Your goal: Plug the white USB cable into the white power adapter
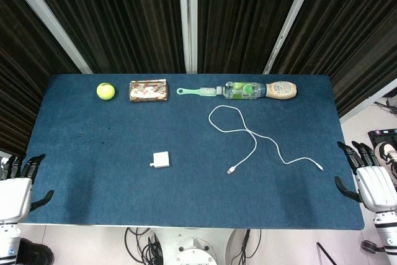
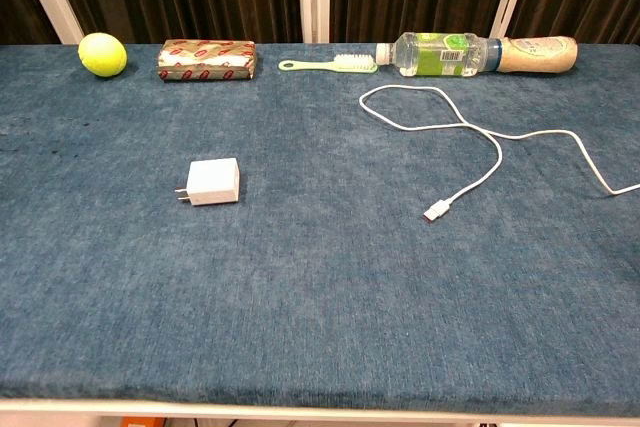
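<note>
Left hand [image 1: 15, 193]: at the near left corner of the table, off its edge, fingers spread apart, holding and touching nothing. Right hand [image 1: 372, 181]: at the near right edge, likewise spread and empty; neither hand shows in the chest view. White square plastic power adapter [image 2: 214, 182]: flat on the blue cloth-covered table [image 2: 320, 317], left of centre, prongs pointing left, so its USB port probably faces away from them, though the port cannot be seen. Thin white USB cable [image 2: 470, 127]: loosely looped right of centre, its larger plug [image 2: 437, 211] well apart from the adapter, the small end [image 1: 319, 167] near the right hand. Risks, as judged: the light adapter may skid or tip when pushed; the limp cable may swing and misalign the plug; wrong plug orientation would block insertion. Back row, well clear: yellow-green tennis ball [image 2: 102, 54], red-patterned wrapped packet [image 2: 207, 59], pale green brush [image 2: 330, 64], clear plastic bottle [image 2: 440, 53], beige bottle [image 2: 538, 53].
</note>
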